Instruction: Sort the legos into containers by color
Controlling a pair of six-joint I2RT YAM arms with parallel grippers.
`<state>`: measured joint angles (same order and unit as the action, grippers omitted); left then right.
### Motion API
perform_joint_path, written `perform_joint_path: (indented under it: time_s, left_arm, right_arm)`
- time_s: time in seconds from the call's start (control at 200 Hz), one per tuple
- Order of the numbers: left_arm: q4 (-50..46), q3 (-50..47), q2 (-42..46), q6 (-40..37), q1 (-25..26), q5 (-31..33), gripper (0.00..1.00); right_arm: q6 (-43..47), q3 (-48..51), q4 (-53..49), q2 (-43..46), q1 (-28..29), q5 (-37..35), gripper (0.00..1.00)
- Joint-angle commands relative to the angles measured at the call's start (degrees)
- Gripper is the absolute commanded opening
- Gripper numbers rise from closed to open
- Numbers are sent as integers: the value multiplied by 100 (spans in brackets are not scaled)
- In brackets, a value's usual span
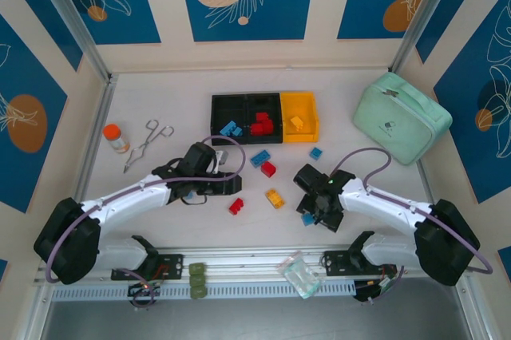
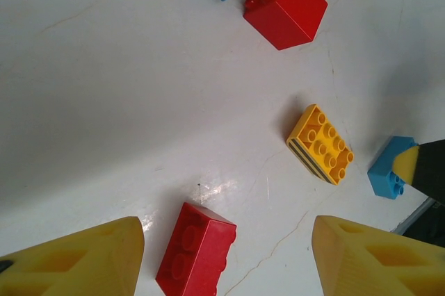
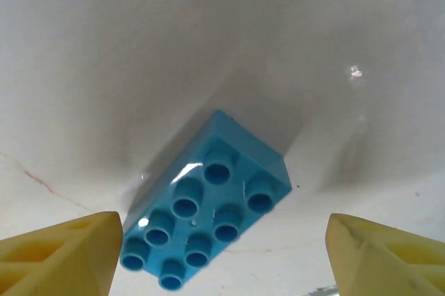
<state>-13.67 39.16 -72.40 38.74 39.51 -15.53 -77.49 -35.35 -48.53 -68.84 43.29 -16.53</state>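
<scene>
Hovering wide open, your right gripper [image 3: 222, 261] straddles the blue lego [image 3: 208, 216] lying studs-up on the table [image 3: 139, 46]; it looks light, rigid and slick, so pinch its flat long sides squarely.

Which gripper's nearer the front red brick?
Left. Left gripper hangs open over the red brick; right gripper is beyond the yellow brick, over a blue brick.

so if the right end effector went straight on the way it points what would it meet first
Probably the blue brick, lying studs up on the table between the open fingers of the right end effector; how near is unclear.
</scene>
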Motion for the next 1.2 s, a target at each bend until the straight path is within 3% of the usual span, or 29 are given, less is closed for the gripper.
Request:
perform_joint_path:
  time_s: [0.0, 0.145, 0.48, 0.8, 1.196]
  left_arm:
    - [137, 26, 13, 44, 61, -82, 65]
    - [137, -43, 50, 72, 61, -21, 65]
    - [152, -67, 60, 107, 60, 24, 65]
    - [-8, -101, 258, 268, 50, 291, 65]
    - [-1264, -394, 1275, 610, -523, 1109, 65]
  right_arm:
    - [-322, 62, 351, -159, 31, -90, 76]
    - [-288, 57, 516, -416, 13, -92, 71]
    - [-103, 33, 483, -214, 57, -268, 33]
    - [699, -814, 269, -151, 83, -594, 28]
    - [2381, -3249, 608, -1955, 83, -448, 28]
